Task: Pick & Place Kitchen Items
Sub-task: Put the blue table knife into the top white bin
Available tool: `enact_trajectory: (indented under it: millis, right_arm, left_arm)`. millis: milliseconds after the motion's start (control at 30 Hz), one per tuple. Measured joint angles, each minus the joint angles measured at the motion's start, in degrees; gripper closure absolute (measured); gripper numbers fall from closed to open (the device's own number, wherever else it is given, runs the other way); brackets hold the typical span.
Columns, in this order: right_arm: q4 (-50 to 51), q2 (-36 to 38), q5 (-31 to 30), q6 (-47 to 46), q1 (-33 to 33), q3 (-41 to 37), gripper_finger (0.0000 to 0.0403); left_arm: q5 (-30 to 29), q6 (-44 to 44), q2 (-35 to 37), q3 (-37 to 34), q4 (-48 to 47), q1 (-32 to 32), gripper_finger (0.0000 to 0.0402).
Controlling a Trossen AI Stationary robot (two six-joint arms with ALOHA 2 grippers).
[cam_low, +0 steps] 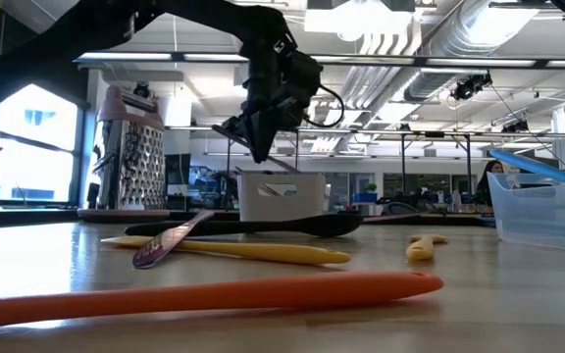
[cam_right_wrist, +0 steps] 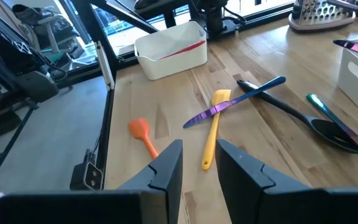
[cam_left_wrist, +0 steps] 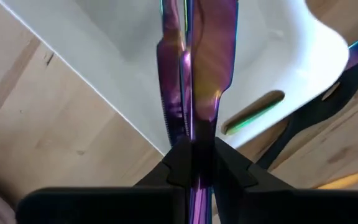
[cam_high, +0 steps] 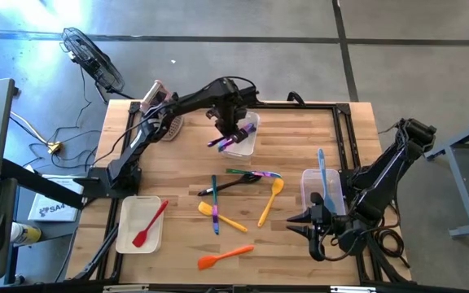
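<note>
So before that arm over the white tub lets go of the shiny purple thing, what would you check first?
1. Left gripper shut on the purple utensil: ok.
2. Utensil above the white bin, not over bare table: ok.
3. Room in the bin: cannot tell.
4. Right gripper parked at the near edge, holding nothing: ok.
5. Pink grater apart from the left arm's path: cannot tell.

Purple utensil (cam_left_wrist: 194,74): both ends cut off by the left wrist view's edges, type not told. Orange spatula (cam_low: 204,294): cut off at the low view's left edge. Blue utensil (cam_high: 324,175): lower part obscured inside the clear bin (cam_high: 314,193).
</note>
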State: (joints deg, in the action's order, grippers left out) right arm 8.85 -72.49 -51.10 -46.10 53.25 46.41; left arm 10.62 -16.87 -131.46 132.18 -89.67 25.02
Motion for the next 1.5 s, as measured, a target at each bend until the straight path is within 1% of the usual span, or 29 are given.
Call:
enact_trajectory:
  millis: [167, 300, 433, 533, 800, 1033, 1500]
  right_arm:
    - [0.07, 0.00, 0.00, 0.94, 0.00, 0.00, 0.0314]
    - [0.38, 0.00, 0.01, 0.94, 0.00, 0.00, 0.0314]
    - [0.48, 0.00, 0.00, 0.94, -0.02, 0.00, 0.0314]
    - [0.73, 0.00, 0.01, 0.94, -0.02, 0.00, 0.0314]
    - [0.88, 0.00, 0.16, 0.89, -0.02, 0.02, 0.0314]
    - [0.88, 0.00, 0.21, 0.74, -0.02, 0.00, 0.0314]
    - [0.84, 0.00, 0.21, 0.70, -0.02, 0.00, 0.0314]
  left_arm:
    - [4.62, -0.08, 0.00, 0.00, 3.49, 0.50, 0.0369]
    - [4.79, -0.94, -0.33, 0.04, 4.98, 0.48, 0.0353]
    - [4.97, -1.46, -1.64, -0.02, 5.25, 0.48, 0.0357]
    - [7.13, -1.42, -2.56, 0.01, 6.61, 0.50, 0.0359]
    - [6.43, -1.55, -3.71, 0.02, 6.82, 0.56, 0.0347]
    - [3.63, -1.59, -3.85, 0.01, 2.46, 1.30, 0.0360]
    - [3.32, -1.62, -3.82, 0.02, 5.08, 1.23, 0.0344]
